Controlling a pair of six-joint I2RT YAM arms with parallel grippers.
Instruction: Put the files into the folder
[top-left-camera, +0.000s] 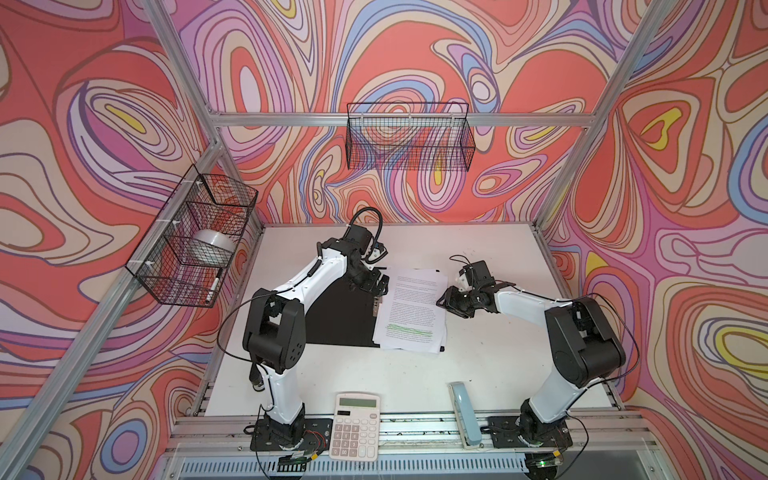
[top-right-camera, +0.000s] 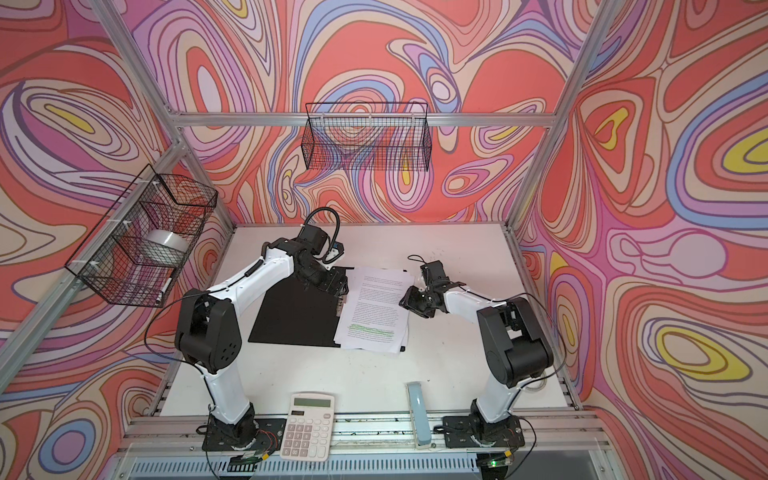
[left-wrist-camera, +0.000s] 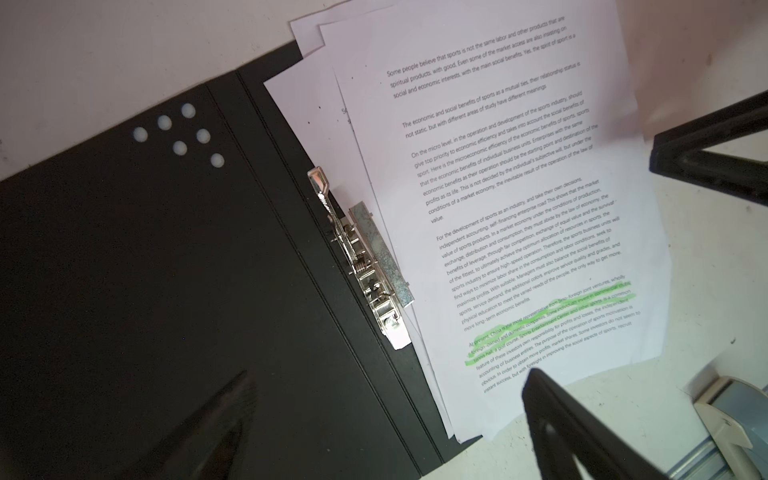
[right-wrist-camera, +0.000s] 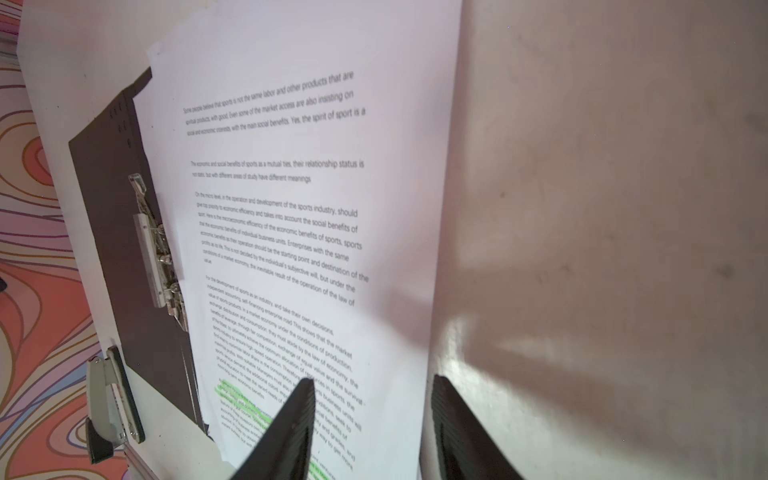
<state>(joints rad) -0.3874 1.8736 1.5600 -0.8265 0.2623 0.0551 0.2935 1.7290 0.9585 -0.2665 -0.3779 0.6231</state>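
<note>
The files are laid on the open folder beside its metal clip; left gripper and right gripper are seen with jaws parted.

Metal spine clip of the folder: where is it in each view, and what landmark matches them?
In a top view: metal spine clip at centre, on the black folder, against the left edge of the files.
In a top view: same place, beside the files.
Left wrist: mid-picture, between bare black cover and files.
Right wrist: on the narrow black folder strip beside the files.
Shared landmark: the green-highlighted lines on the top sheet.
</note>
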